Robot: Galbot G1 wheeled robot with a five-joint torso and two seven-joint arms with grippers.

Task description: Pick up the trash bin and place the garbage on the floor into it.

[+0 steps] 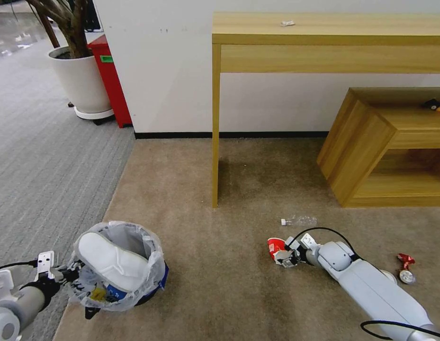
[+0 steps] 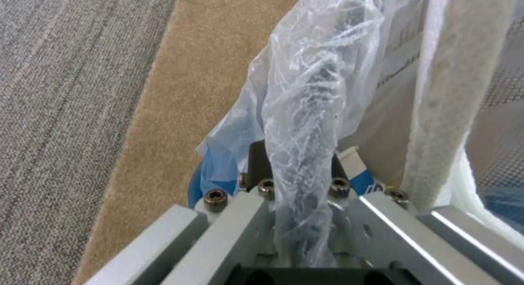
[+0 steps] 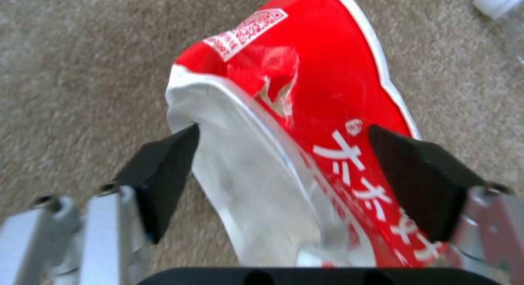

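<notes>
The left tool (image 1: 70, 274) clamps the bag-lined rim of the small black, blue-banded trash bin (image 1: 134, 289); the right tool (image 3: 289, 174) straddles, fingers spread, a crushed red paper cup (image 3: 306, 105) on beige carpet (image 1: 220, 265).

bins: 1 (image 1: 118, 265) | slippers: 1 (image 1: 113, 260) | red cups: 1 (image 1: 275, 247) | bottles: 1 (image 1: 299, 220) | cans: 1 (image 1: 407, 276)

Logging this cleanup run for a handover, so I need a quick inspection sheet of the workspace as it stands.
Surface: beige carpet, grey ribbed carpet at left.
Job's things: trash bin holds a white slipper; crushed red cup, clear bottle, red wrapper and a round can end on the floor.
Clutter: small white scrap on the tall table.
Grippers: left gripper shut on the bin's bag-covered rim; right gripper open around the cup.
Cables: black cable loops over the right wrist.
Surroundings: plant pot, red box, low shelf unit.
</notes>
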